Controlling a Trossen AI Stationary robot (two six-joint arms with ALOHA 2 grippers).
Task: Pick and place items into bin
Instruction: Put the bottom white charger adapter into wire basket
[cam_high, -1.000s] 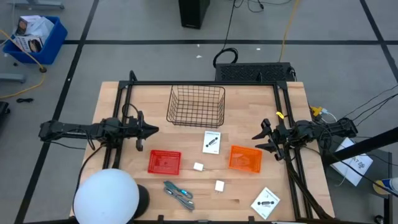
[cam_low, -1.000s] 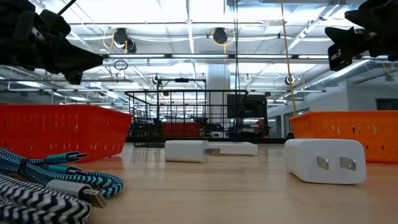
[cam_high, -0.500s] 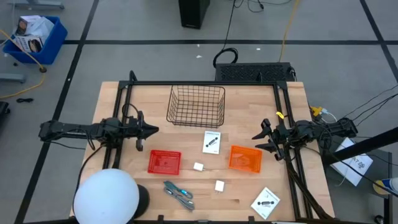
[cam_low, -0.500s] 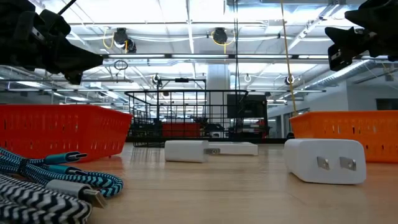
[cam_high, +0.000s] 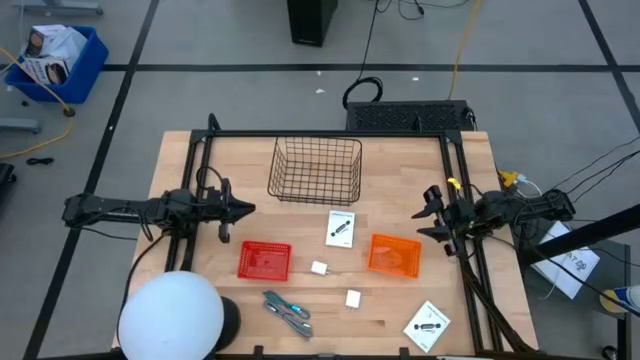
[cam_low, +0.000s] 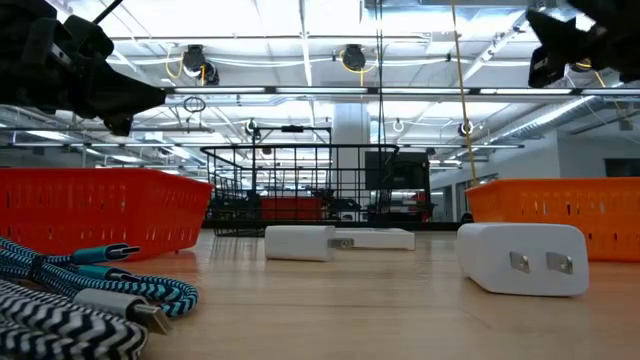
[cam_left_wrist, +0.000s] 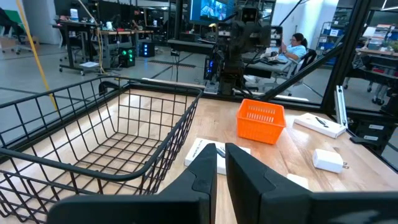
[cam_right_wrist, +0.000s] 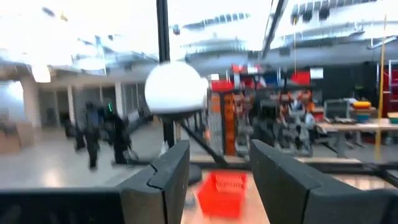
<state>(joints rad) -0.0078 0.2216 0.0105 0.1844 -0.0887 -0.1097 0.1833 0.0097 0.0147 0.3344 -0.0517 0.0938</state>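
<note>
Two white cubes (cam_high: 319, 268) (cam_high: 353, 298) lie flat on the wooden table, with a white card (cam_high: 340, 228) just beyond them. A second card (cam_high: 427, 326) lies near the front right corner. A grey-blue item (cam_high: 287, 312) near the front edge shows as braided cables (cam_low: 90, 285) in the low view. My left gripper (cam_high: 247, 208) hovers shut at the table's left, pointing level toward the middle. My right gripper (cam_high: 428, 211) hovers open at the right with nothing between its fingers, which are tipped upward (cam_right_wrist: 214, 168).
A black wire basket (cam_high: 315, 168) stands at the far middle. A red basket (cam_high: 265, 260) sits left of the cubes and an orange basket (cam_high: 394, 254) right of them. A white dome lamp (cam_high: 170, 315) covers the front left corner. A black frame (cam_high: 330, 134) borders the table.
My right gripper has tipped its fingers upward and risen a little, drawing slightly back toward the table's right edge. Its fingers keep the same gap.
</note>
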